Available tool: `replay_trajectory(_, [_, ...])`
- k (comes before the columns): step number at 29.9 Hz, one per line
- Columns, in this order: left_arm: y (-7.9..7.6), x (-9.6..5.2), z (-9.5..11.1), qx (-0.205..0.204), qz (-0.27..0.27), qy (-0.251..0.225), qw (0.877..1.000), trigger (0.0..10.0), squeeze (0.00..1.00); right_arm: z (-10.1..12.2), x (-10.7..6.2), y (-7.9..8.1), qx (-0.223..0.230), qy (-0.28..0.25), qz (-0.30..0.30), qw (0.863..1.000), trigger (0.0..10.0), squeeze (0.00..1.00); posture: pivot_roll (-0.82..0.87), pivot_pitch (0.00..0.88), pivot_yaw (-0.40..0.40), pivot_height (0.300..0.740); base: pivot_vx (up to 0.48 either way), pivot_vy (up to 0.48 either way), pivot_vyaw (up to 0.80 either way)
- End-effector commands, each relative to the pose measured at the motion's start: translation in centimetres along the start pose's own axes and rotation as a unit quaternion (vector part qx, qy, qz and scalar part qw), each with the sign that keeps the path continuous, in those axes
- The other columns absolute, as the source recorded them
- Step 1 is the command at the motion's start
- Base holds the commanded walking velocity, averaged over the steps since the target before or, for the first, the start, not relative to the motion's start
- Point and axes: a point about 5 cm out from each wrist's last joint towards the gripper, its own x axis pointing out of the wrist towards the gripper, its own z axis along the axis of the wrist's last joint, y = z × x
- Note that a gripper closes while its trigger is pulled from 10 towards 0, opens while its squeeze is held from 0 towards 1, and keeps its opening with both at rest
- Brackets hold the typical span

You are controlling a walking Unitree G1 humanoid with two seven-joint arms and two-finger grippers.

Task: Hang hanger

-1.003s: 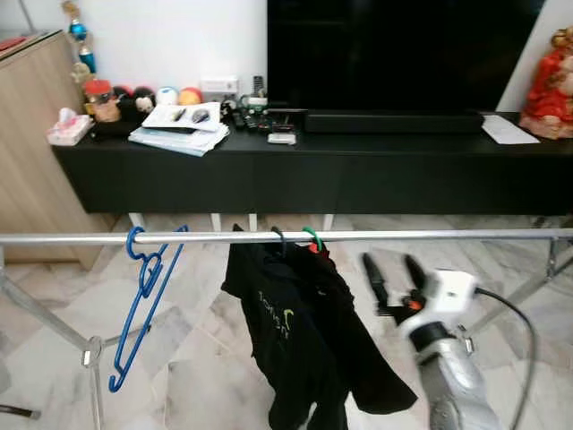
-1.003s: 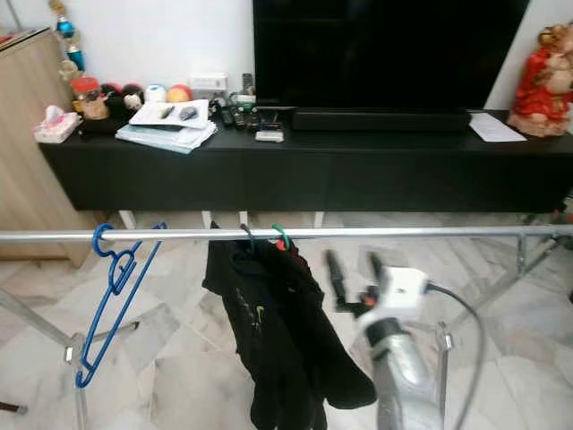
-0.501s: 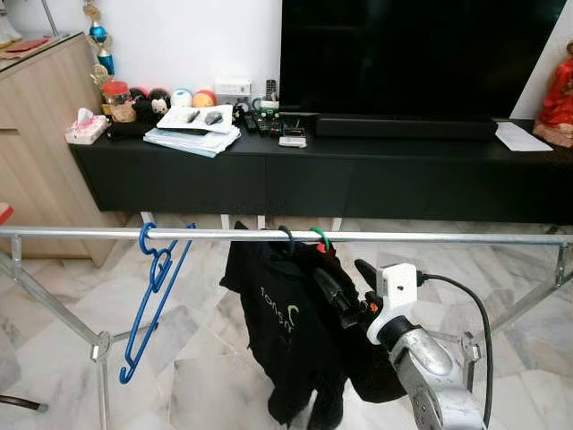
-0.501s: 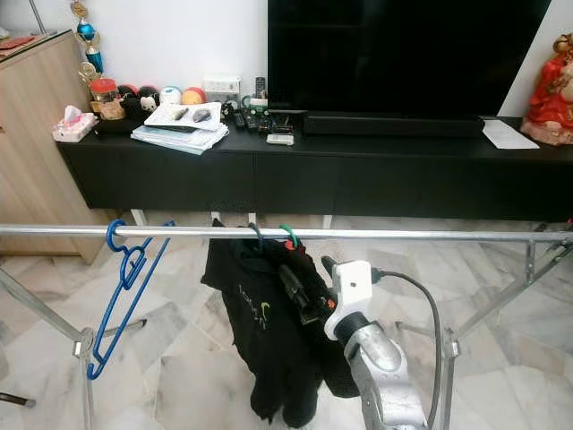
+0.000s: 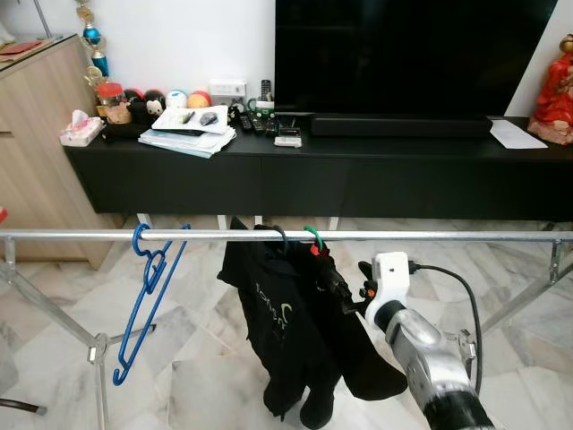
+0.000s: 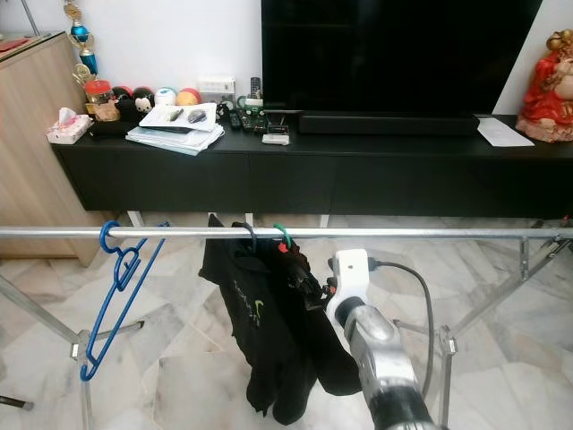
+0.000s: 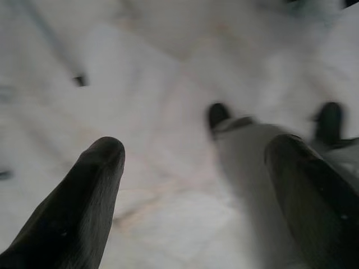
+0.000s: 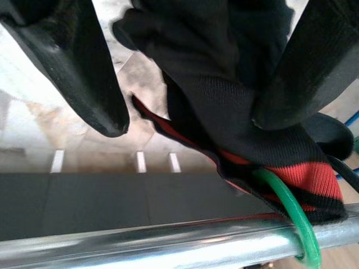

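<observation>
A long metal rail (image 5: 430, 236) runs across the room just above the right pincer (image 5: 338, 285). Black clothes (image 5: 295, 340) with a red-trimmed collar hang from it on a green hanger (image 8: 291, 216) and a dark one beside it. The right pincer reaches into the cloth just under the green hook, its fingers (image 8: 84, 67) spread wide with the fabric between them, not pinched. Well off to its left, an empty blue hanger (image 5: 148, 296) hangs tilted on the same rail. The left pincer (image 7: 196, 185) hangs over the marble floor (image 7: 157, 101), fingers wide apart, holding nothing.
</observation>
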Motion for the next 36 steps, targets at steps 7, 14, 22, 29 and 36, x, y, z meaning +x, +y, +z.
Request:
replay_trajectory(7, [1.7,-0.2,-0.9,-0.01,0.01,0.014,1.0,10.0,0.0,0.2,1.4,1.4,-0.008,0.021,0.03,0.999,10.0,0.0,-0.02,0.0,-0.001,0.74,0.0,0.0,0.0])
replay_trajectory(14, [1.2,-0.2,-0.9,-0.015,0.007,0.014,1.0,10.0,0.0,1.0,1.7,2.0,-0.018,0.004,0.05,0.999,10.0,0.0,-0.03,0.0,0.0,0.74,0.0,0.0,0.0])
replay_trajectory(22, [0.9,-0.2,-0.9,-0.009,-0.001,0.017,1.0,10.0,0.0,0.3,0.8,4.3,-0.05,0.003,0.1,0.994,10.0,0.0,-0.04,0.0,0.01,0.74,0.0,0.0,0.0])
replay_trajectory(29, [1.0,-0.2,-0.9,-0.005,-0.003,0.019,1.0,10.0,0.0,-0.7,-1.2,5.8,-0.068,0.009,0.123,0.99,10.0,0.0,-0.05,0.0,0.016,0.74,0.0,0.0,0.0])
replay_trajectory(36, [1.1,-0.2,-0.9,-0.002,-0.004,0.02,1.0,10.0,0.0,-1.2,-3.4,4.5,-0.041,0.007,0.05,0.998,10.0,0.0,-0.06,0.0,0.016,0.74,0.0,0.0,0.0])
